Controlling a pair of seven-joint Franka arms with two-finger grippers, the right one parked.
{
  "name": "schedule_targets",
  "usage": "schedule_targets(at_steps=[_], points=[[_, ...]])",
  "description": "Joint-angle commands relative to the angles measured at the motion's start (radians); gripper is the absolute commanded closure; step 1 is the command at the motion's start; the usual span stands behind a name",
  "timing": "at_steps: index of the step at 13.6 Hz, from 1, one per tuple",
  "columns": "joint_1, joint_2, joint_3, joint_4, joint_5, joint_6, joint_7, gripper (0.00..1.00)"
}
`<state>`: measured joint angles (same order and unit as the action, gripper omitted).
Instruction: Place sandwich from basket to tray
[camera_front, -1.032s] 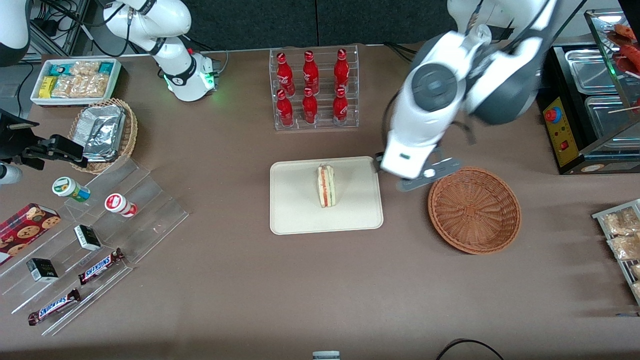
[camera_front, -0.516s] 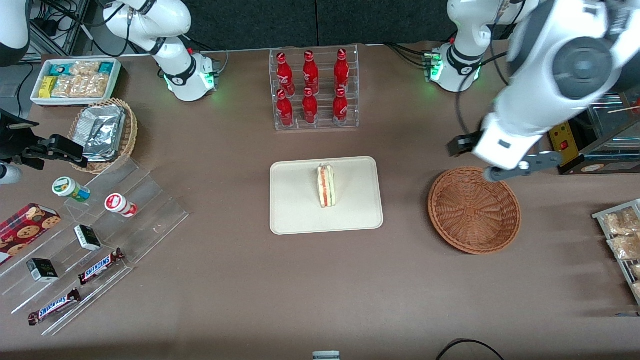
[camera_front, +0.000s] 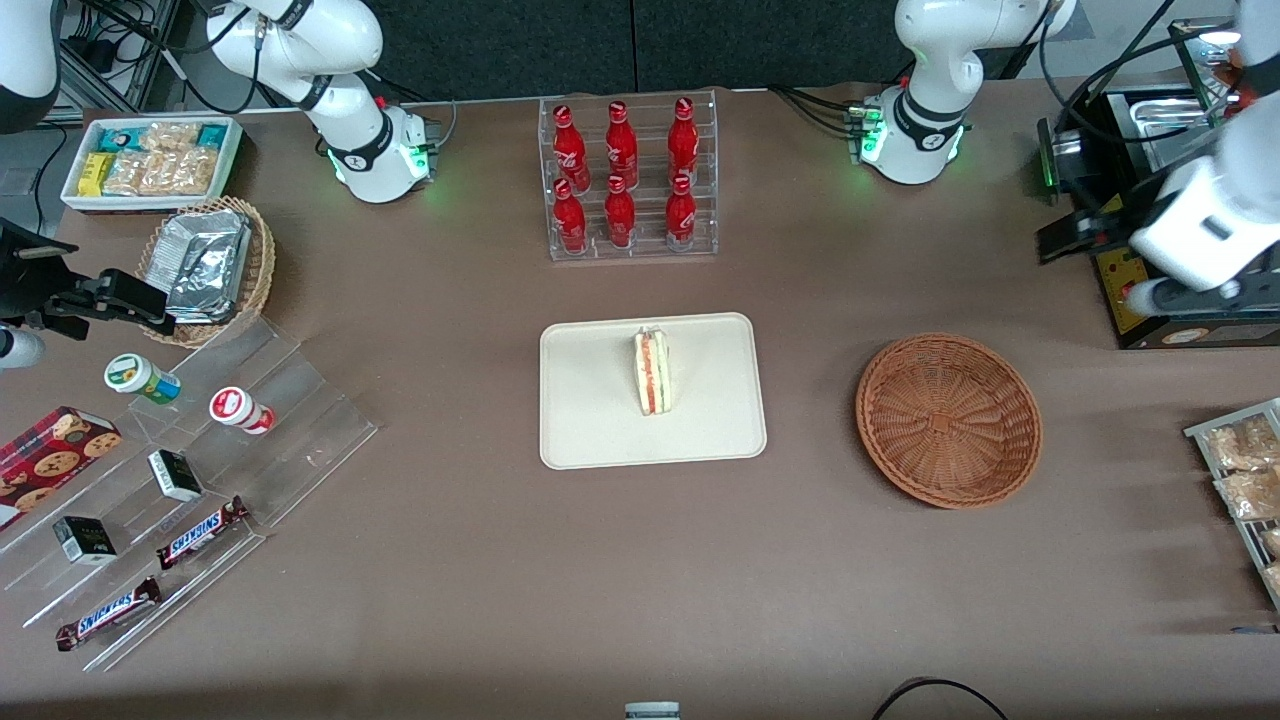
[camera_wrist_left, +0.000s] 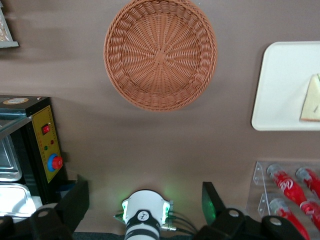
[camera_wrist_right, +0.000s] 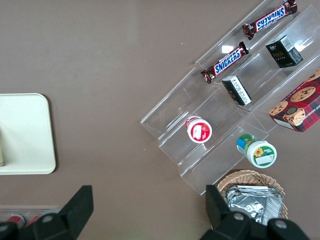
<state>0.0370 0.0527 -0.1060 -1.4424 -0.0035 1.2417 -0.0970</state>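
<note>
Well off toward the working arm's end of the table, my gripper (camera_wrist_left: 144, 186) hangs spread and holding nothing over a black control box (camera_wrist_left: 47, 145), at two o'clock from the basket (camera_front: 948, 420). A bottle rack (camera_front: 628, 180) stands at twelve o'clock from the tray (camera_front: 590, 400). The sandwich (camera_front: 652, 372) lies on the tray, well apart from my gripper, at its eight o'clock.

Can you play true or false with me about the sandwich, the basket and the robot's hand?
1. The small triangular white-bread sandwich lies on the flat cream rectangular tray. True.
2. The round reddish-brown wicker basket holds a sandwich. False: nothing is in it.
3. The gripper is open, holding nothing. True.
4. The gripper hangs over the tray. False: it is toward the working arm's end of the table.
5. The basket touches the tray. False: bare table separates them.
</note>
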Motion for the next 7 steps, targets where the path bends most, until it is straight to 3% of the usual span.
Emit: schedule_targets(at_steps=[1,4,7], points=[[-0.034,-0.082,0.031,-0.082,-0.004,0.001,0.04,0.01],[-0.081,-0.087,0.094,-0.086,-0.003,0.01,0.046,0.01],[-0.069,-0.073,0.094,-0.062,-0.016,0.01,0.077,0.01]])
